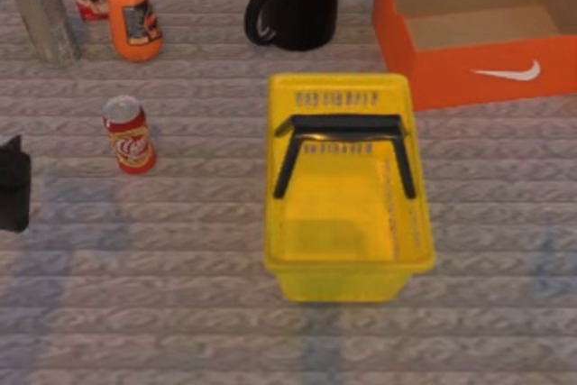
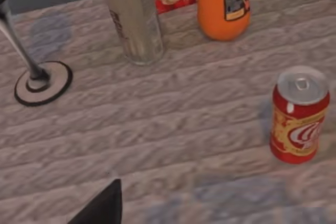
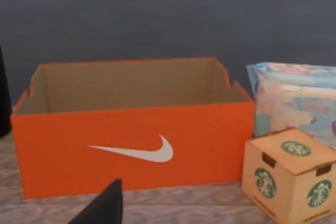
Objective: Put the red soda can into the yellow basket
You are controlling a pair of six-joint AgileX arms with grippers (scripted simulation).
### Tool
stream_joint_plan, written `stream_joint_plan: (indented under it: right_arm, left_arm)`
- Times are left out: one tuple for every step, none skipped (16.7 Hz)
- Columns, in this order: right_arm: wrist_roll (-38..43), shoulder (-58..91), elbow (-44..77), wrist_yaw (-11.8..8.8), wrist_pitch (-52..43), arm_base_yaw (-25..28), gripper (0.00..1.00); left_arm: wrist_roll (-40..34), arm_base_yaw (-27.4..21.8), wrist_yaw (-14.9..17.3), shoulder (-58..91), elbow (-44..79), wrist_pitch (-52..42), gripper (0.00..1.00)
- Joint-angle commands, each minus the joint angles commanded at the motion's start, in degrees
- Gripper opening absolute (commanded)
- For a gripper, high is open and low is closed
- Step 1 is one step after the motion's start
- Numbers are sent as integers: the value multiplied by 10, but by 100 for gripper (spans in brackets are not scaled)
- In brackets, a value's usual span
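1. We see the red soda can (image 1: 129, 135) upright on the surface, at nine o'clock from the yellow basket (image 1: 346, 263).
2. We judge it light, rigid and slippery; grasp mid-body.
3. We cannot tell the left end effector's (image 1: 13, 183) state.

Surface finishes, tabletop lot

Red soda can (image 1: 129, 136): glossy metal, silver lid. Yellow basket (image 1: 345, 263): smooth perforated plastic. Shoebox (image 3: 135, 127): matt orange cardboard. Table cover (image 1: 180, 259): rough knit-textured cloth.

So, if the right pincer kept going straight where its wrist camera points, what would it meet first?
Probably the orange shoebox, dead ahead with its swoosh side facing; the table before it looks free, though depth is unclear.
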Motion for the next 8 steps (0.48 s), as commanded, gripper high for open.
stream_joint_plan:
  right_arm:
    - [0, 0, 0, 0, 0, 0, 100]
    - [0, 0, 0, 0, 0, 0, 100]
    - [0, 0, 0, 0, 0, 0, 100]
    - [0, 0, 0, 0, 0, 0, 100]
    - [0, 0, 0, 0, 0, 0, 100]
    - [0, 0, 0, 0, 0, 0, 100]
    - [0, 0, 0, 0, 0, 0, 100]
    - [0, 0, 0, 0, 0, 0, 100]
  left_arm:
    - [17, -6, 0, 61, 53, -37, 100]
    - [34, -11, 0, 125, 107, -75, 100]
    - [51, -17, 0, 190, 161, -113, 100]
    - [68, -23, 0, 256, 215, -152, 100]
    - [85, -29, 0, 323, 269, -190, 100]
    - [102, -34, 1, 389, 323, -227, 100]
    - [118, -40, 1, 454, 375, -264, 100]
    - [134, -45, 1, 516, 427, -298, 100]
